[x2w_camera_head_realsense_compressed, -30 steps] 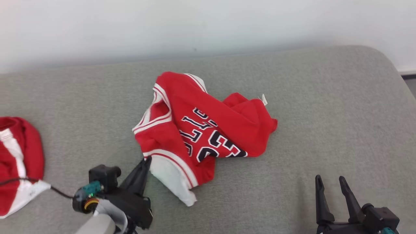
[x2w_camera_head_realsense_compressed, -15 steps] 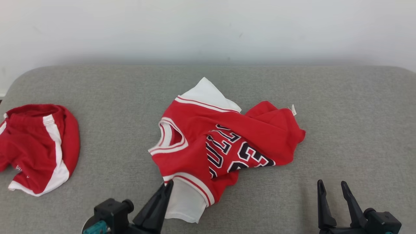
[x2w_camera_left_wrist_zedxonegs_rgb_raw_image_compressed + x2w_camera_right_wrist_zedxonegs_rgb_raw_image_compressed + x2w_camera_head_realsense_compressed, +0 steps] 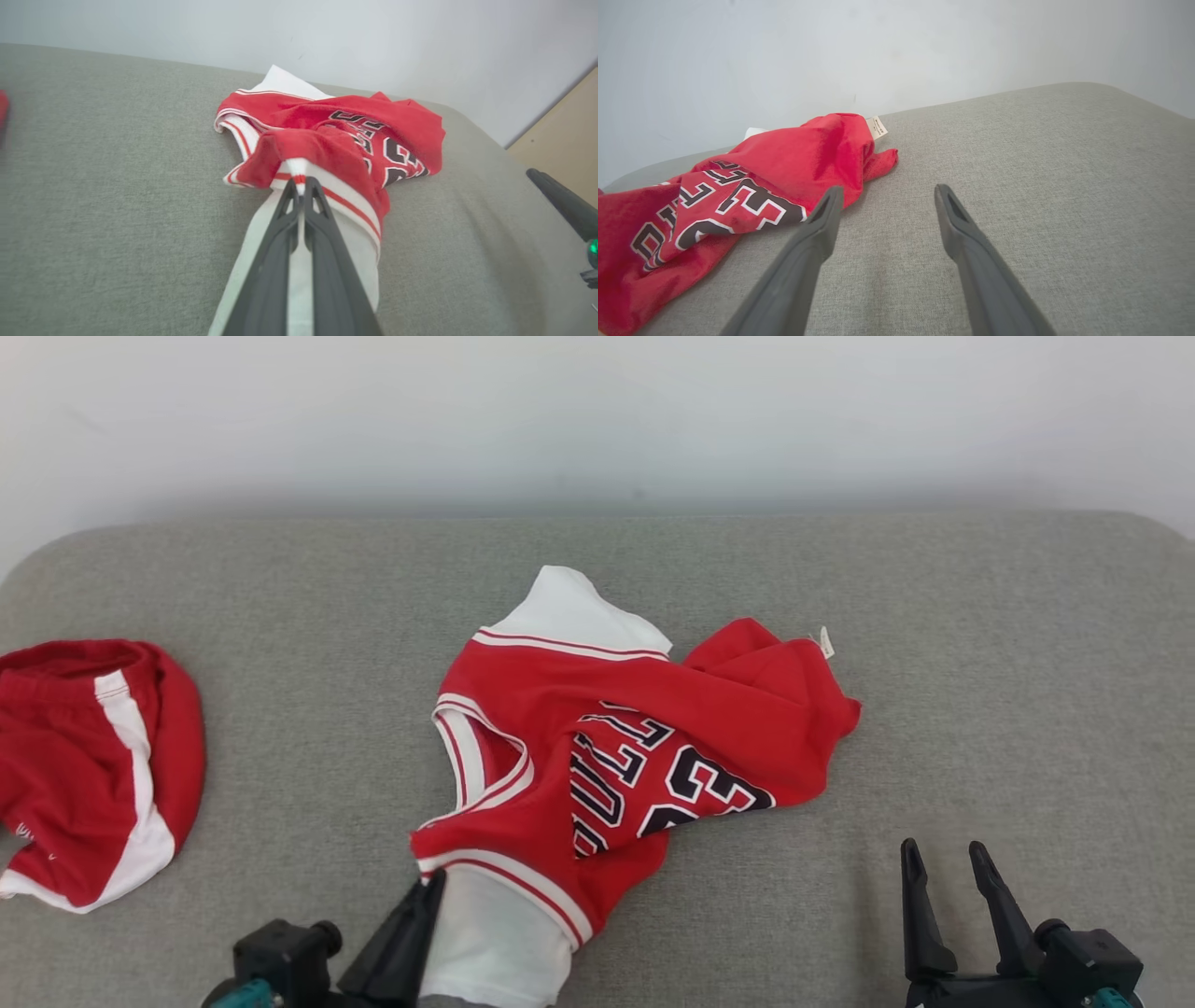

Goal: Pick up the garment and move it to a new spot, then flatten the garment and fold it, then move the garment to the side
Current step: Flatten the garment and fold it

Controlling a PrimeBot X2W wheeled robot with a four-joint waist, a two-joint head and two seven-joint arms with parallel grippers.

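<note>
Left wrist view: left claw [image 3: 301, 184] clamps the garment [image 3: 397, 126]; right claw [image 3: 887, 190] stands wide, empty.

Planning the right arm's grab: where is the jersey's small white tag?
Head view: the white tag pokes from the jersey's far right edge, beyond the right claw.

Head camera looks down at the garment [image 3: 597, 691]; 2 wrist cameras see it low, close.

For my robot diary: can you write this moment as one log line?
stage: pick-up | left gripper: shut on jersey | right gripper: open, clear of jersey | jersey: crumpled on cushion
</note>
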